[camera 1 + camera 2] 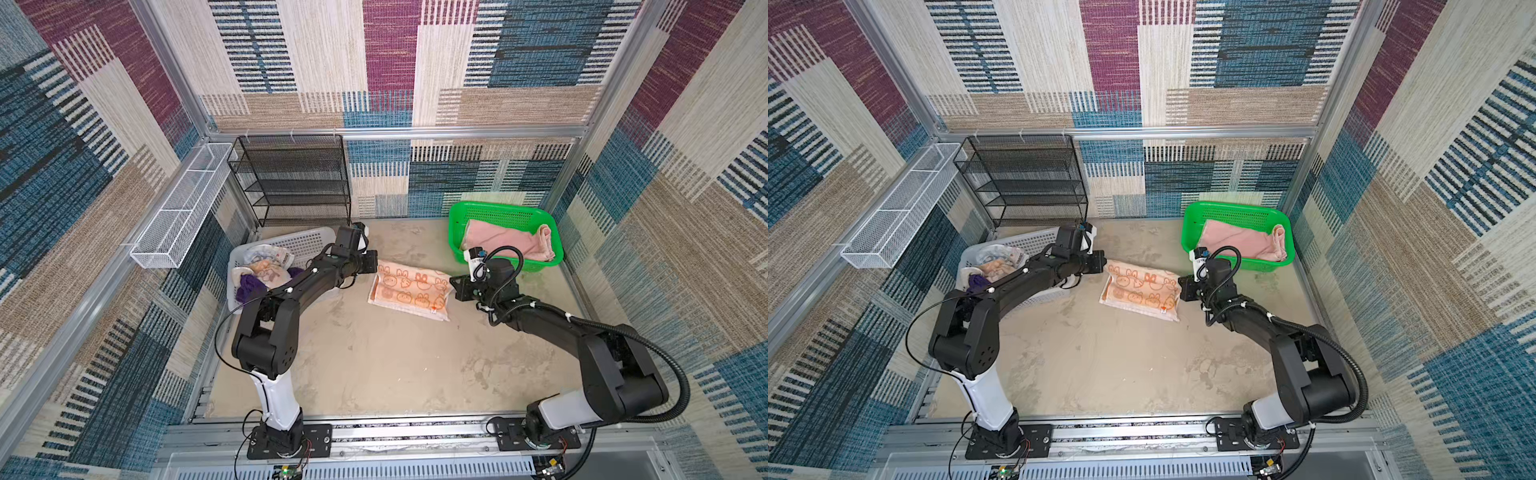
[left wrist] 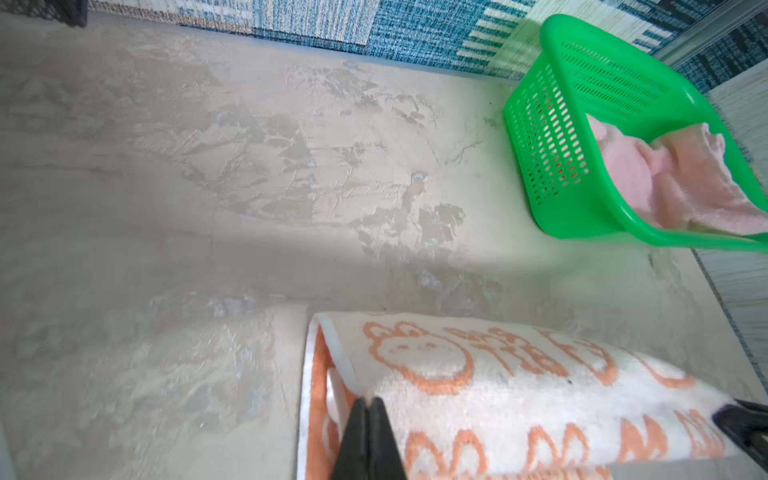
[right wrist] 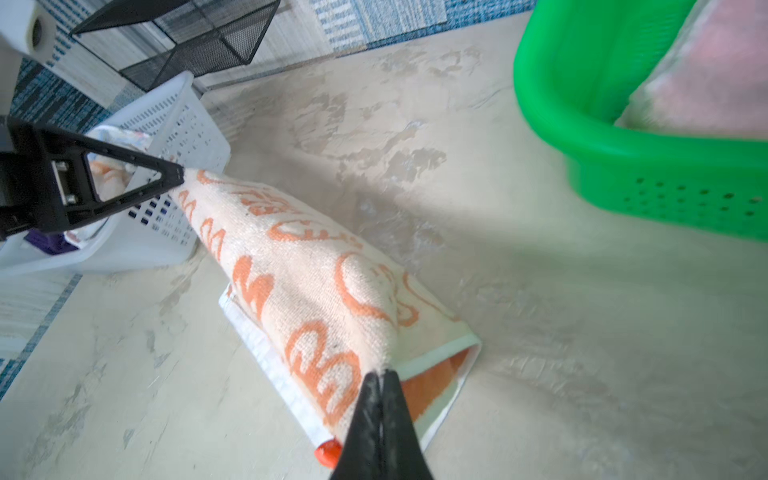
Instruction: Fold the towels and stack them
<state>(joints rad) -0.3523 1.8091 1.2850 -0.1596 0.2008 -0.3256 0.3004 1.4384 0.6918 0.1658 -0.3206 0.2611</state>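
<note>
Left claw (image 2: 367,404), right claw (image 3: 380,376) pinch orange towel (image 1: 409,286) edge, seemingly raised over table (image 1: 374,357).

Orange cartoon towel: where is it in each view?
In a top view: orange towel mid-table, left of the green basket.
In a top view: orange towel mid-table, same place.
Left wrist: close up, edge pinched by the left end effector.
Right wrist: close up, stretched from the right end effector to the left one.
Shared landmark: green basket, in all four views.

orange towel (image 1: 409,295) half-folded centre, pink towel (image 1: 507,243) far right
</note>
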